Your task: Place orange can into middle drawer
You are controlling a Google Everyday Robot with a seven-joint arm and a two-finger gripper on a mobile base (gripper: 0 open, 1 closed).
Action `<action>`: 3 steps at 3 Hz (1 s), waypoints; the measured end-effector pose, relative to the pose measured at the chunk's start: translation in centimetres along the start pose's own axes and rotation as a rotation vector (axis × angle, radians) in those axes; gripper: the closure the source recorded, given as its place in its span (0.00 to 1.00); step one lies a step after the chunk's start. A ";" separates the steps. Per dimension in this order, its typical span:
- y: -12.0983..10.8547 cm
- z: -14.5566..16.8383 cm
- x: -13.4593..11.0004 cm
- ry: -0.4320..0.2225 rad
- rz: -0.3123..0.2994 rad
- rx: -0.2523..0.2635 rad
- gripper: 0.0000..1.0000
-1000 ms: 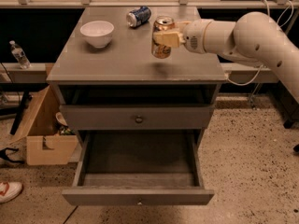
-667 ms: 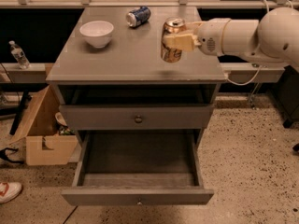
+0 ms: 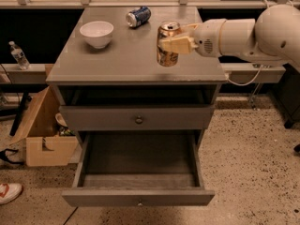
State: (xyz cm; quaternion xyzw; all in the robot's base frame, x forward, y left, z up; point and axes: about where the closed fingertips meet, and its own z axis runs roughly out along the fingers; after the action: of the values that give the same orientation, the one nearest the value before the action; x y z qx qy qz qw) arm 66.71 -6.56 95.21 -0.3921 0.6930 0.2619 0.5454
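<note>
The orange can (image 3: 167,58) stands upright in my gripper (image 3: 171,38), over the right part of the grey cabinet top (image 3: 117,60) near its front edge. The gripper reaches in from the right and is shut on the can, one pale finger (image 3: 180,44) across its front. The can's base does not touch the top. The middle drawer (image 3: 140,197) is pulled wide open below, and nothing shows inside it.
A white bowl (image 3: 96,33) sits at the top's left and a blue-and-white can (image 3: 138,16) lies at the back. A knobbed drawer front (image 3: 138,118) is shut above the open drawer. A cardboard box (image 3: 44,137), a water bottle (image 3: 18,55) and a shoe (image 3: 8,191) are to the left.
My gripper, holding the orange can, has shifted a little right and toward the front edge of the cabinet top. The open drawer, bowl and other can have not moved.
</note>
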 end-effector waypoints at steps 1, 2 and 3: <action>4.3 -0.5 1.1 -0.008 -0.040 -0.055 1.00; 8.8 -0.4 3.7 -0.003 -0.044 -0.097 1.00; 13.6 0.9 8.7 0.037 0.004 -0.151 1.00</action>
State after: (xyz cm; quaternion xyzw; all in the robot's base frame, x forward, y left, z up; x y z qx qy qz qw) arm 55.10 -0.55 85.67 -0.4356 0.6819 0.3074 0.5008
